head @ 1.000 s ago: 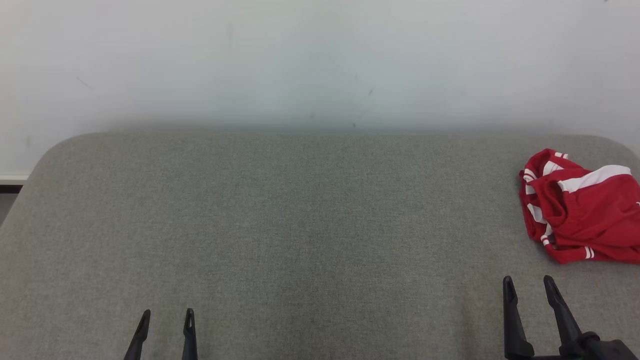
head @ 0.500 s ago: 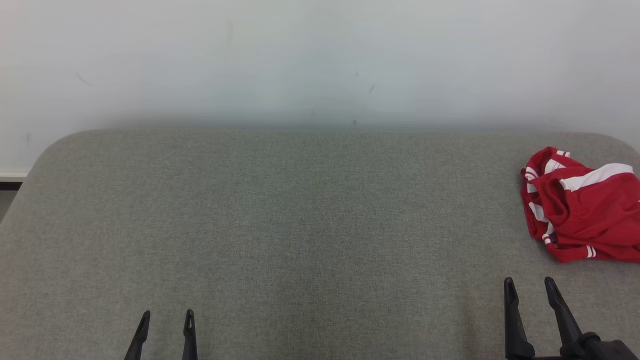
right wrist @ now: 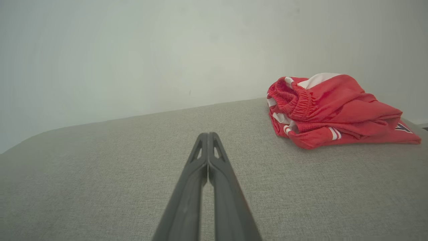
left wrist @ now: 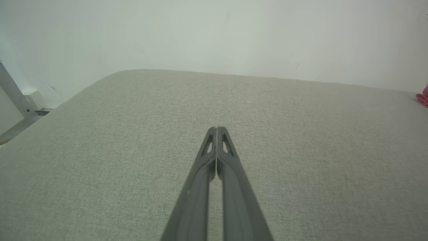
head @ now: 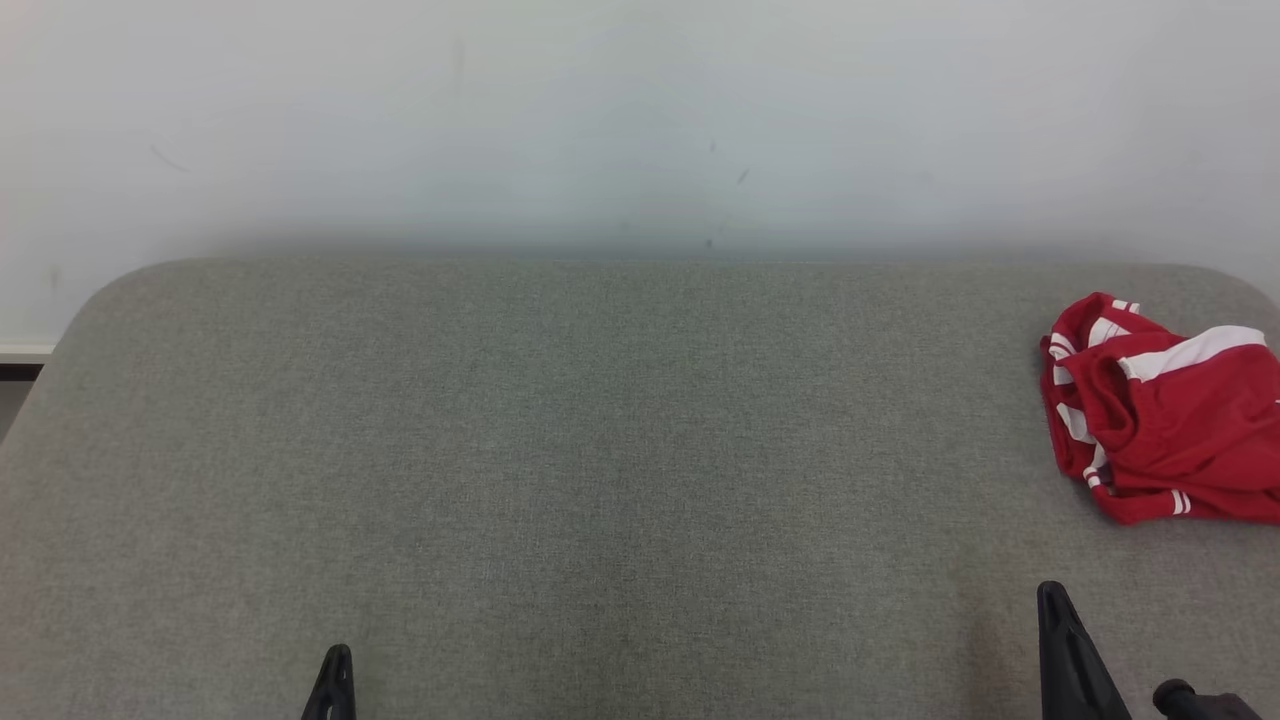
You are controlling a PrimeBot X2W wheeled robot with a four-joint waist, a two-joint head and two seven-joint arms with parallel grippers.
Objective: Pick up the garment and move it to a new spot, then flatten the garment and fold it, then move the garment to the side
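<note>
Item 1: red garment [head: 1165, 420], white stripes & bands, crumpled in a loose heap. It lies at the far right end of the surface [head: 600, 450], near the rear right rounded corner, partly cut off by the right edge of head view. Right wrist view: gathered elastic band at the heap's left side, white panel on top, small dark logo on the flatter part at right. Left wrist view: pinkish-red sliver of it at the right edge. Item 2: surface, grey woven fabric cover, rounded rear corners, spans nearly the full width of head view. Item 3: left pincer [head: 337, 660], lower left of head view, clenched on nothing. Left wrist view: fingertips meet, w/ a slim slit lower down between the fingers. Sits over bare fabric, well apart from garment; contact w/ fabric can't be told. Item 4: right pincer [head: 1052, 600], lower right of head view, likewise clenched & holding nothing, tips pressed together in right wrist view. Garment lies ahead & to its right, near but apart, no contact. Item 5: wall [head: 600, 120], pale, plain, a few faint marks, directly behind surface. Item 6: metal strut [left wrist: 15, 93], grey, slanted, at the left edge of left wrist view, beyond the surface's corner.
</note>
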